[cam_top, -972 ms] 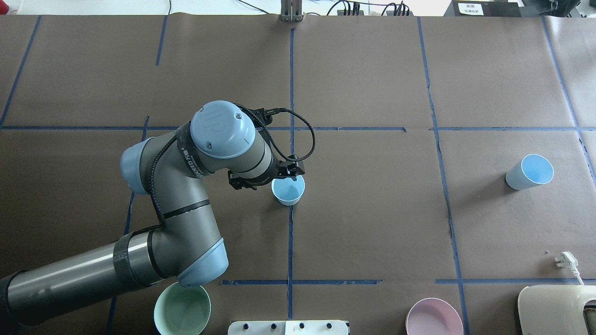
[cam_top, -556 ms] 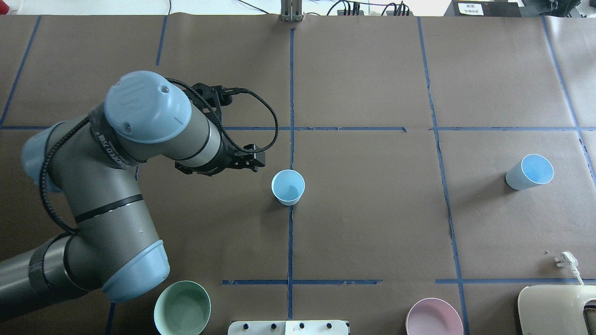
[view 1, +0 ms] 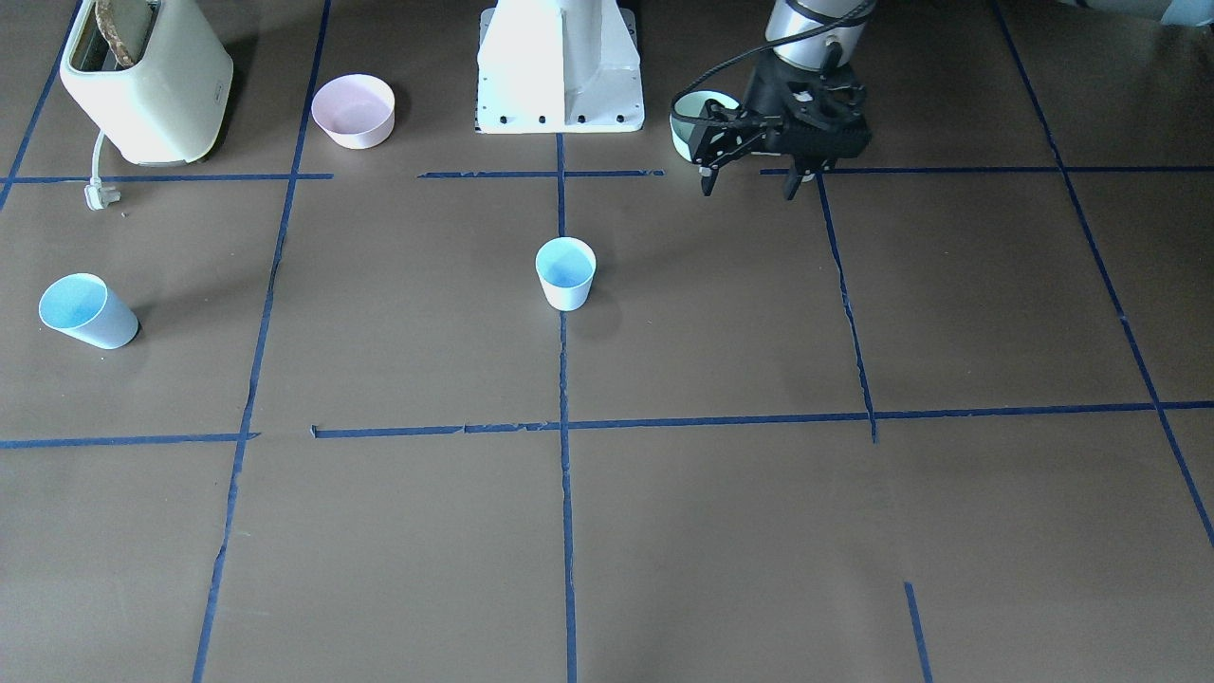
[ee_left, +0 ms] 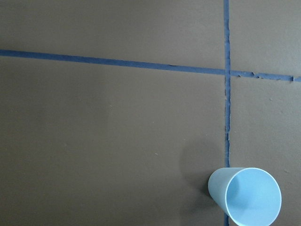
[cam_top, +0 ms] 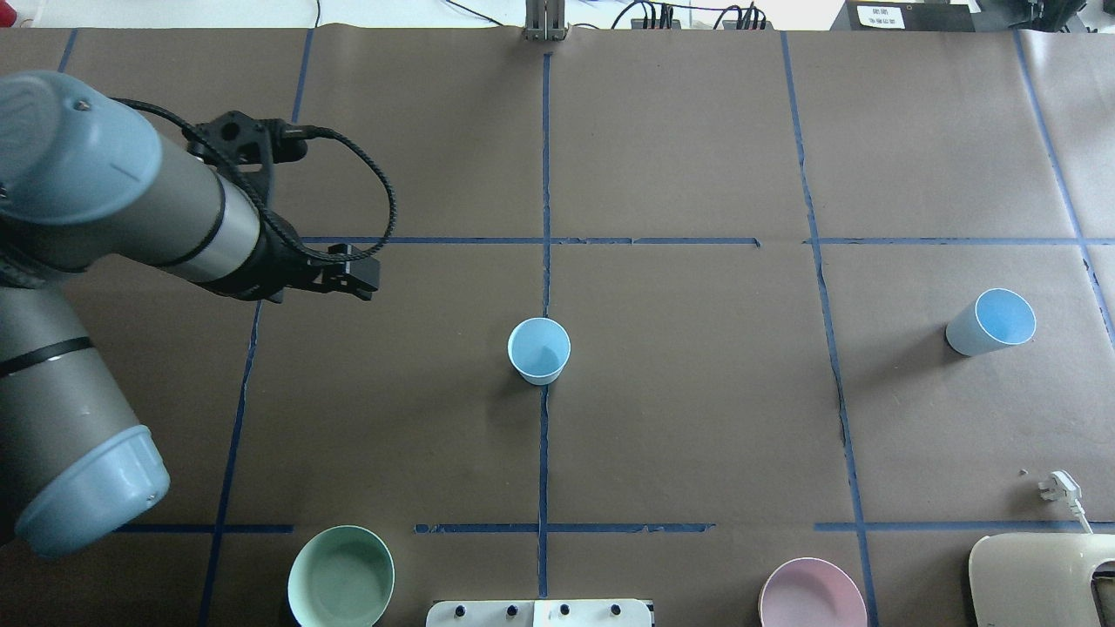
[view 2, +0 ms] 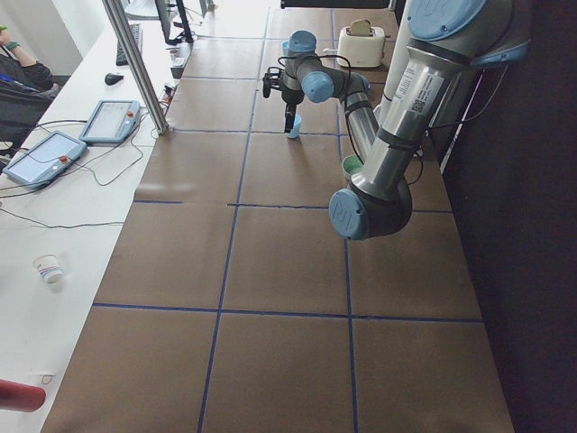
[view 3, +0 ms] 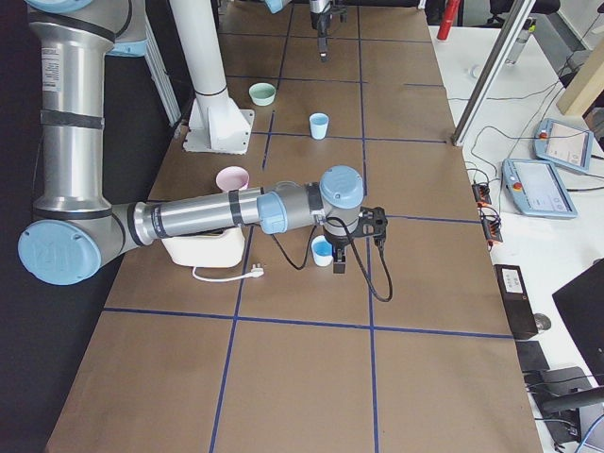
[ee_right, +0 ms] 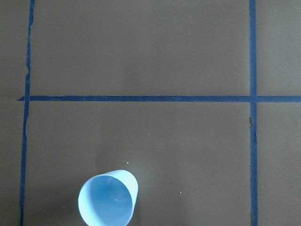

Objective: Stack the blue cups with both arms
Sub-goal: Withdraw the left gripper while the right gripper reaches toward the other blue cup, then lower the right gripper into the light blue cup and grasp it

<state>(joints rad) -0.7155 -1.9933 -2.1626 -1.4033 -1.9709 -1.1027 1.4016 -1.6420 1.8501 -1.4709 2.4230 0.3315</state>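
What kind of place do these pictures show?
Most likely a robotics lab, not a home: the table is covered in brown paper with a blue tape grid, the left arm of an industrial robot reaches over it, and control tablets lie on a side bench.

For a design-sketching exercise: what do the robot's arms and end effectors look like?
The left arm and right arm are grey-silver tubes with rounded light-blue joint caps and black bands. A ribbed black cable loops to the left end effector, black with two slim fingers. The right end effector is black too. The right arm carries a white printed label.
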